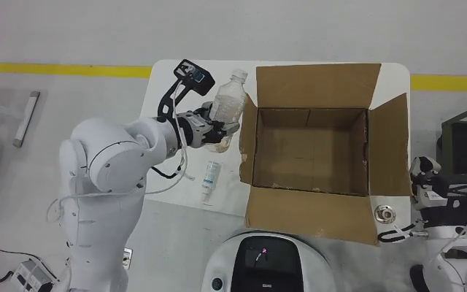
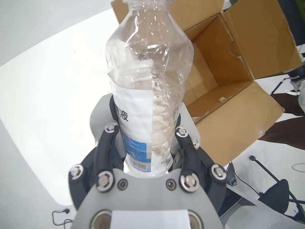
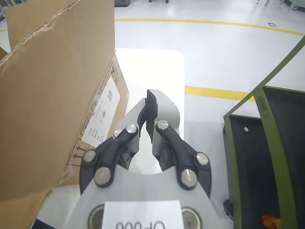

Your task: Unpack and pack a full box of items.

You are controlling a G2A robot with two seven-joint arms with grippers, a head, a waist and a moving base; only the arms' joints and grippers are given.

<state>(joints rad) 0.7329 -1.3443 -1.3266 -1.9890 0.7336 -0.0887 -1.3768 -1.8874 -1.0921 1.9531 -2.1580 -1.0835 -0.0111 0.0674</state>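
An open cardboard box (image 1: 310,157) stands on the white table (image 1: 164,87), its inside bare in the top view. My left gripper (image 1: 211,131) is shut on the lower part of a clear plastic water bottle (image 1: 228,102) with a white cap, held above the table just left of the box. In the left wrist view the bottle (image 2: 147,77) rises between the fingers (image 2: 108,141), with the box (image 2: 228,72) behind it. My right gripper (image 3: 148,110) is shut on nothing, beside the box's outer right wall (image 3: 59,91).
A small white bottle (image 1: 211,179) lies on the table left of the box, below the held bottle. The box flaps (image 1: 317,77) stand open outward. A dark green-framed cart (image 3: 266,148) sits off the table's right edge.
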